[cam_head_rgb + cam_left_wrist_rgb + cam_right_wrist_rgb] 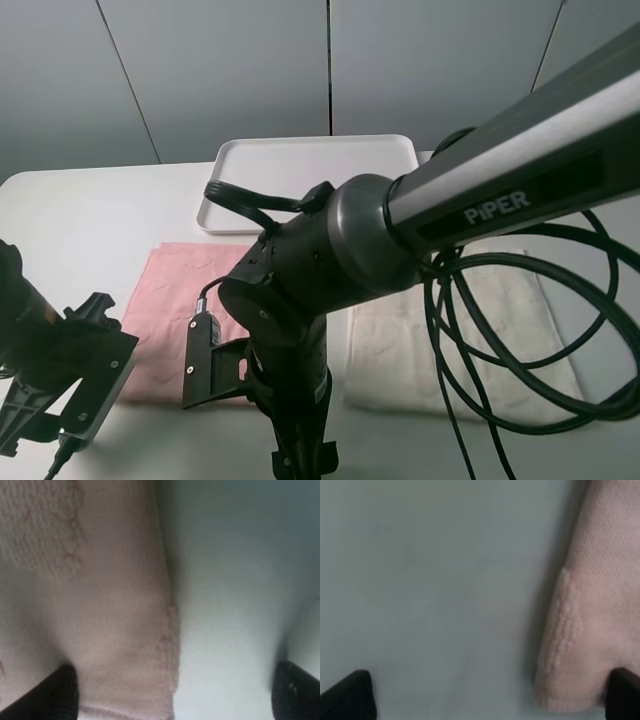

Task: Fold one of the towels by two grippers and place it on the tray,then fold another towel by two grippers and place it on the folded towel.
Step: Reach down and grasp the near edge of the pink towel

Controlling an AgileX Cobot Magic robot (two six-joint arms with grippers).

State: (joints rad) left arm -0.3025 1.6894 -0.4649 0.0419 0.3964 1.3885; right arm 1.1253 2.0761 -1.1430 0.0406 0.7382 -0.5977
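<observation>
Risked pinching bare table (80,210), not pink towel (175,290), with left gripper (175,695) and right gripper (487,697) spread wide over its corners, low in frame.

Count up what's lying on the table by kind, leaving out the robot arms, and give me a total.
Towels: 2, one pink towel and one cream towel
Trays: 1, the white tray
Total: 3
</observation>
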